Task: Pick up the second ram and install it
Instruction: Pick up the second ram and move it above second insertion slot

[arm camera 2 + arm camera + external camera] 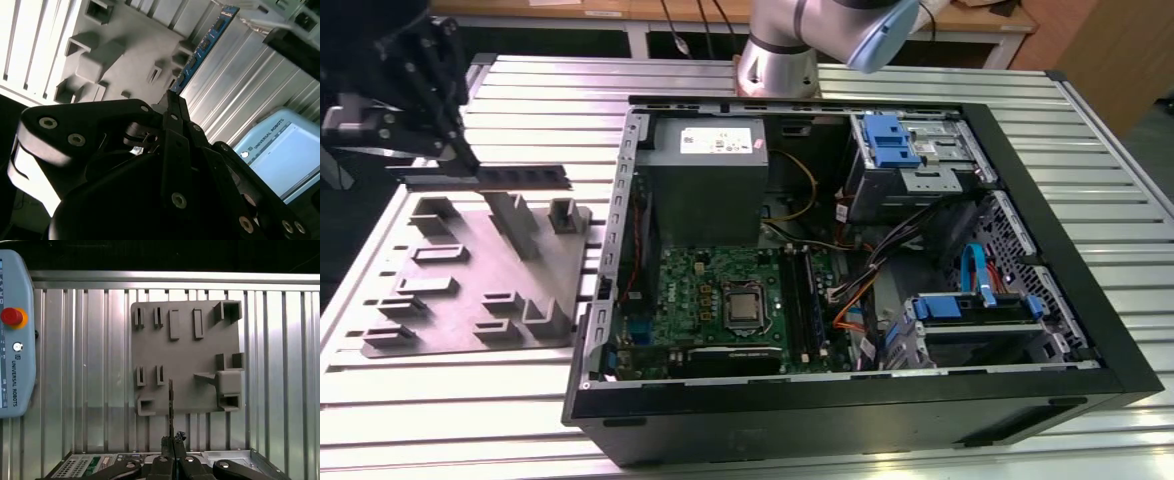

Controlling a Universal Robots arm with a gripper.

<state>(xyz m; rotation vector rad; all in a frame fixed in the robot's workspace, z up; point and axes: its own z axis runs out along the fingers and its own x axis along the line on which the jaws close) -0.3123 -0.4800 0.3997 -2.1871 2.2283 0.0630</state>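
Note:
In the exterior view my gripper (464,168) hangs at the far left, shut on the second ram (507,178), a long dark stick held level above the grey tray (467,290). The second wrist view has the closed fingers (175,125) running up to the ram (200,50), whose blue edge stretches away over the tray (125,45). The first wrist view gives the ram (171,400) edge-on, rising from the gripper (172,441) over the tray (185,355). The open computer case (1014,200) lies to the exterior view's right, with the motherboard (707,290) and its memory slots (801,300) inside.
The arm's base (781,60) stands behind the case. A power supply (707,170), drive bays (907,150) and loose cables (854,290) crowd the case. A teach pendant (15,340) lies on the slatted metal table (520,400) beside the tray.

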